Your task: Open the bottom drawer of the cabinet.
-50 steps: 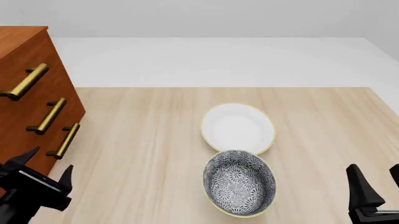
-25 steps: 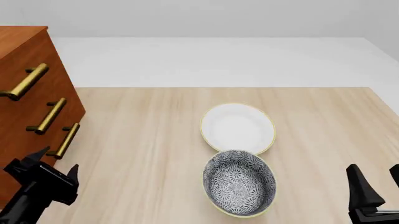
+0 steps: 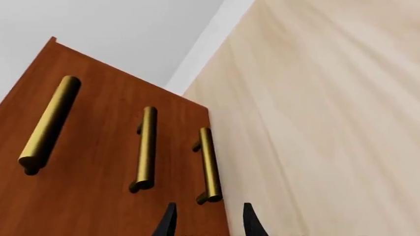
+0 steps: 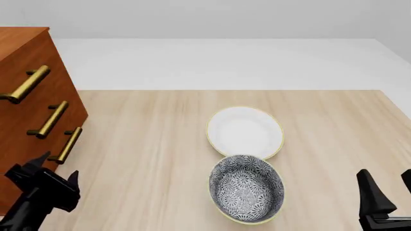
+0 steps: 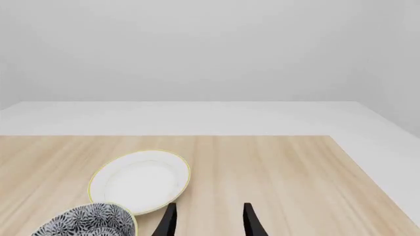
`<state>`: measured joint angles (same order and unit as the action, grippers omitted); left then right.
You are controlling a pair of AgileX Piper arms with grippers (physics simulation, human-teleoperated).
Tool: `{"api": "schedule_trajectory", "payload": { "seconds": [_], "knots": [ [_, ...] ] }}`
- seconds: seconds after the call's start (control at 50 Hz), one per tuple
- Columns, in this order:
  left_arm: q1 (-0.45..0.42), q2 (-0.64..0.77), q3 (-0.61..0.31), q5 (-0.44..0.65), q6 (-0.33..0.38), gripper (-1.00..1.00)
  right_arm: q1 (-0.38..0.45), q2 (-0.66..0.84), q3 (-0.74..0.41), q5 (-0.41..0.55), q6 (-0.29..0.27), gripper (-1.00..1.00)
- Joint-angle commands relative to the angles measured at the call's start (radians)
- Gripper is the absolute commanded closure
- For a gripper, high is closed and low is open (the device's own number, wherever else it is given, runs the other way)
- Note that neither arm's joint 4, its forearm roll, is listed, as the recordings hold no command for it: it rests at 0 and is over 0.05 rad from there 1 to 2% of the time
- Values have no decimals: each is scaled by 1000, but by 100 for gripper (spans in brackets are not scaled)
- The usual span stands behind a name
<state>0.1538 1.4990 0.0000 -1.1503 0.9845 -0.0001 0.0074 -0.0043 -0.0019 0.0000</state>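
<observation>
Since a second ago, left tool [image 4: 48, 171] has shifted slightly right and toward the cabinet [image 4: 26, 110]; little change over the last half second. Right tool [image 4: 385, 192] unmoved.

Left tool sits low at the front view's left edge, just below and near the handle [image 4: 66, 144] of the bottom drawer [image 4: 38, 159], not touching it. Its two dark fingertips [image 3: 169, 223] stand apart with a clear gap: jaws open, holding nothing. From the left wrist view, the lowest handle lies just beyond the fingertips, roughly in line with the gap.

Cabinet stands at the counter's [image 4: 160, 144] left edge, reddish-brown, three brass bar handles stacked on its front. All three drawer fronts appear flush; bottom drawer closed.

Right tool rests at the front view's lower right, well apart from the cabinet. Fingertips [image 5: 249, 221] spread, nothing between them.

Mid-counter: white plate [image 4: 245, 131] with a yellow rim, and a patterned bowl [image 4: 247, 188] nearer the arms, its rim touching or overlapping the plate's near edge.
</observation>
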Motion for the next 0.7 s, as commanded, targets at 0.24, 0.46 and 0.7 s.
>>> {"api": "schedule_trajectory", "payload": {
  "seconds": [0.24, 0.46, 0.7],
  "knots": [
    [15, 103, 0, -69, 76, -100, 0, 0, 0, 0, 0, -100],
    [27, 111, 0, -70, 117, -100, 0, 0, 0, 0, 0, -100],
    [36, 101, 0, -70, 160, -100, 0, 0, 0, 0, 0, -100]
  ]
}}
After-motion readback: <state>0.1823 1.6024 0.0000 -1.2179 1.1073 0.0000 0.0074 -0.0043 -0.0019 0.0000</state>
